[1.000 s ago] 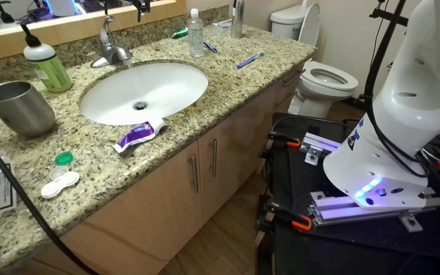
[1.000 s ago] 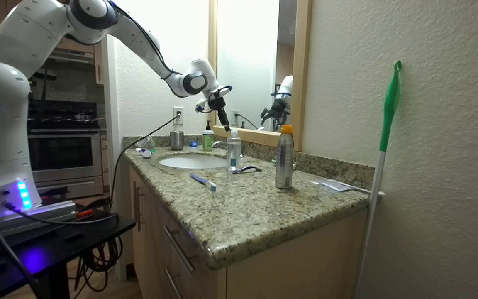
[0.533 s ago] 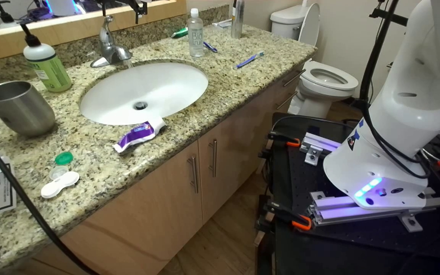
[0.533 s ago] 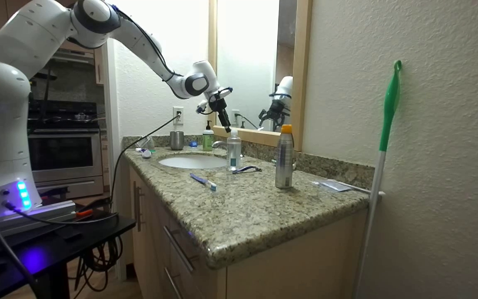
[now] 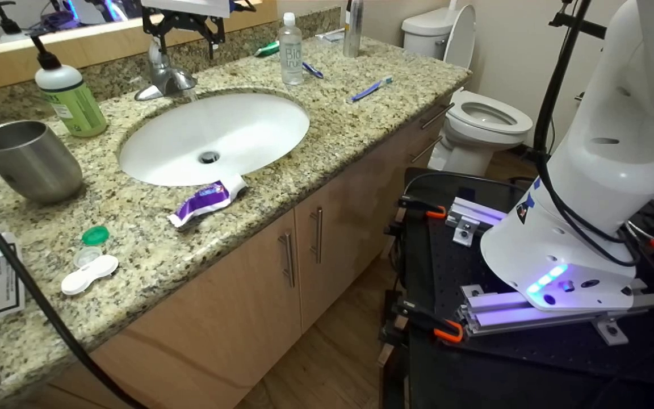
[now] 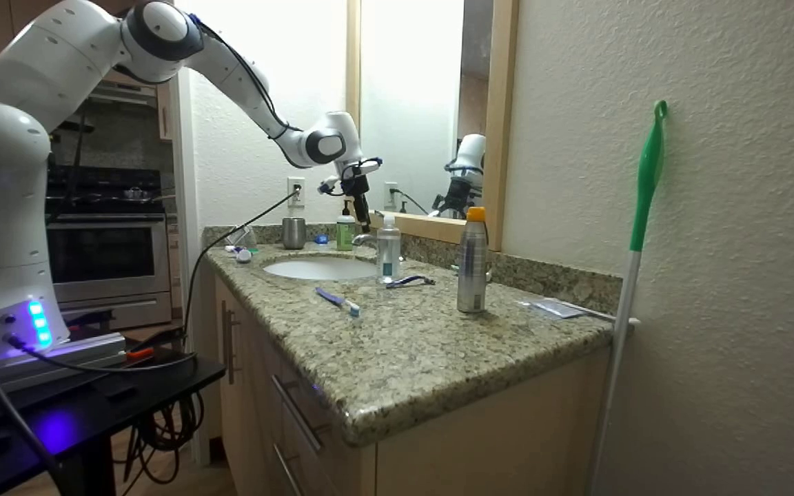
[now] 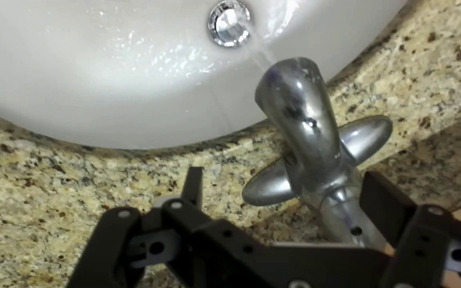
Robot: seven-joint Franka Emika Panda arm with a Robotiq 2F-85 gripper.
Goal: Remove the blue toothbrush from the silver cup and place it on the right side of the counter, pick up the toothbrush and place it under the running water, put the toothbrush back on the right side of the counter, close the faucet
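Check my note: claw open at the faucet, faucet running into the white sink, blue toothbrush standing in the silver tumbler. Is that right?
Not the last part: the blue toothbrush isn't in the silver tumbler; it lies on the granite countertop, as both exterior views show. The claw open at the faucet and the faucet running into the white sink stand as written.

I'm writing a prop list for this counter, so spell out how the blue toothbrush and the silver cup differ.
Shape: the blue toothbrush is a slim stick, while the silver cup is far broader, with an open mouth.
Colour: the toothbrush has a blue handle; the cup is plain grey metal.
Pose: the toothbrush lies flat; the cup stands upright.
Shared: both rest on the counter, though at opposite ends of the sink.
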